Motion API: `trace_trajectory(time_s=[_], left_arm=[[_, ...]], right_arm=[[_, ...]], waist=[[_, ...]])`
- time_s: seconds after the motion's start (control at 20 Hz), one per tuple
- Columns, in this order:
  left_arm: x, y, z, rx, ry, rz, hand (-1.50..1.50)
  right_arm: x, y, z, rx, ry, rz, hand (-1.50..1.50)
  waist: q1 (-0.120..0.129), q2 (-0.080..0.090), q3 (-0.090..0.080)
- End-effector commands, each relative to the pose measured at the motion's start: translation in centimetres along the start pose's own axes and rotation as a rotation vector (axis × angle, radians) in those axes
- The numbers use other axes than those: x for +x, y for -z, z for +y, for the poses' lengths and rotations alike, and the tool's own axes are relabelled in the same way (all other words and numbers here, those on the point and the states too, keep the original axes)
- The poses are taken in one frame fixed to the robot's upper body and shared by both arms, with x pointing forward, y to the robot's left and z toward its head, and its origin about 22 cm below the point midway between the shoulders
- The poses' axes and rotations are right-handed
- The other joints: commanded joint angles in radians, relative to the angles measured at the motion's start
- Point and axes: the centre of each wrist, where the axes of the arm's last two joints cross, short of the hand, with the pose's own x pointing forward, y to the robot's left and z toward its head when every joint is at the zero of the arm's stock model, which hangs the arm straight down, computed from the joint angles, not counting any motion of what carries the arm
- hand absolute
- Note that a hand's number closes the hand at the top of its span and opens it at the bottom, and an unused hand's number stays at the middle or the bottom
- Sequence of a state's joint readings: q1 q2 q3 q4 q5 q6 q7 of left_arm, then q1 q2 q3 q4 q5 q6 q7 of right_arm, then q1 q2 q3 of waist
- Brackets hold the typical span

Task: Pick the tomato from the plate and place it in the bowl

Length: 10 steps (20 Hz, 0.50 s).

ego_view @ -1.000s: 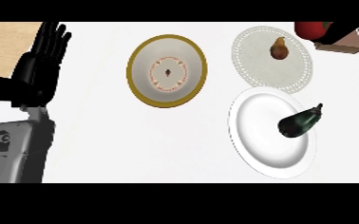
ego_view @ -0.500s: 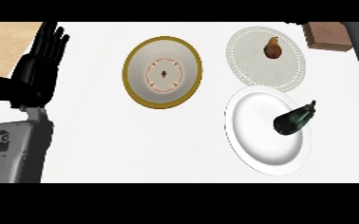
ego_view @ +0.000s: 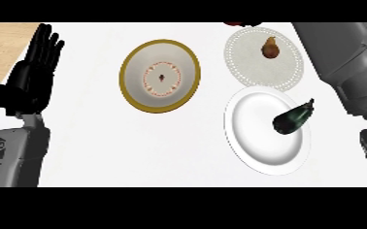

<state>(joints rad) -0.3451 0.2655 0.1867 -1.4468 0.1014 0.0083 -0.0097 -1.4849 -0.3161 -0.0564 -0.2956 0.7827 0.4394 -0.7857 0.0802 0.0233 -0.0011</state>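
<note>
Only a thin dark-red sliver point(ego_view: 238, 24) shows at the very top edge, just above the dotted plate point(ego_view: 247, 70). That may be the tomato, but too little of it shows to be sure. A second ago a fuller red round shape sat at the top right corner beside a brown block; both are gone from there now.

Big change on the right: a grey right forearm point(ego_view: 337, 60) now fills that side, where only an edge of the arm showed before. The right hand lies past the top edge, so I cannot tell whether it grips anything.

The left hand point(ego_view: 34, 75) is at the left edge as before, fingers straight and up, holding nothing.

On the counter point(ego_view: 108, 145), the gold-rimmed bowl point(ego_view: 130, 85) has nothing in it. A brown pear-like fruit point(ego_view: 269, 48) sits on the dotted plate, and a dark eggplant point(ego_view: 292, 117) lies across the plain white plate point(ego_view: 261, 145).
</note>
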Motion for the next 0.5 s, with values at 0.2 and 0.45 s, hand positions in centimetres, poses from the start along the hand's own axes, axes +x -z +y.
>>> trace_trajectory(time_s=[0.2, 0.45], left_arm=[[0.0, -0.8, 0.1, 0.014, 0.003, 0.02, 0.0], [-0.2, -0.3, 2.0, 0.019, -0.002, 0.018, 0.0]], right_arm=[[2.1, 6.1, 6.0, 0.213, 0.097, -0.088, 1.5], [1.6, 7.1, 11.1, 0.259, 0.076, -0.092, 1.5]], waist=[[-0.018, -0.007, 0.0], [-0.03, -0.005, 0.0]])
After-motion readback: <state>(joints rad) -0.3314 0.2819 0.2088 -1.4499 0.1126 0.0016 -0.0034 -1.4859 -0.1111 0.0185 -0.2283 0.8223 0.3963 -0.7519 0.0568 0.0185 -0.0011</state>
